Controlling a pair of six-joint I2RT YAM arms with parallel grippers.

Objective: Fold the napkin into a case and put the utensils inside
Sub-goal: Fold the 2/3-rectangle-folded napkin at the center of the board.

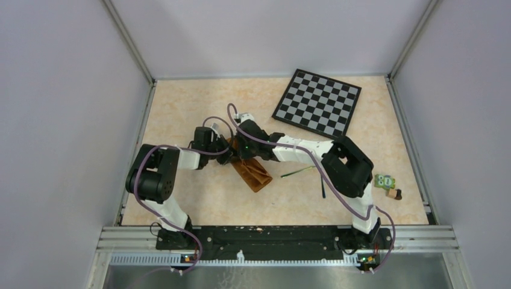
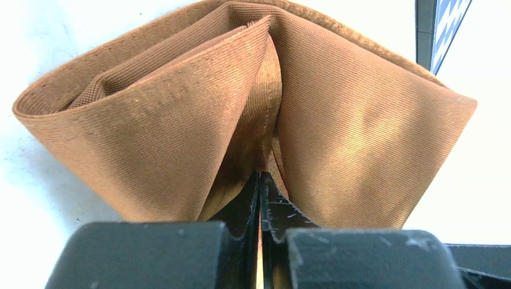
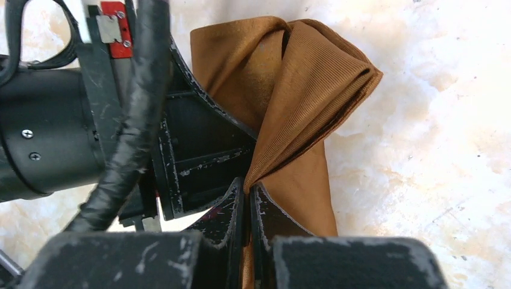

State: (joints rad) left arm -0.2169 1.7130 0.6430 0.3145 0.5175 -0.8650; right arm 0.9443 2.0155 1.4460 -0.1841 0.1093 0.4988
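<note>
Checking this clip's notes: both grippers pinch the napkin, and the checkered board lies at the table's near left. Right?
No. The board lies at the far right, as the top view shows. The left gripper and right gripper do pinch the napkin.

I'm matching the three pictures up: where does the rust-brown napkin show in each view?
Top external: napkin mid-table, where both arms meet.
Left wrist: napkin fills most of the picture, pinched in the left pincer.
Right wrist: napkin upper centre, running down into the right pincer.
Shared landmark: the pale table under it.
</note>
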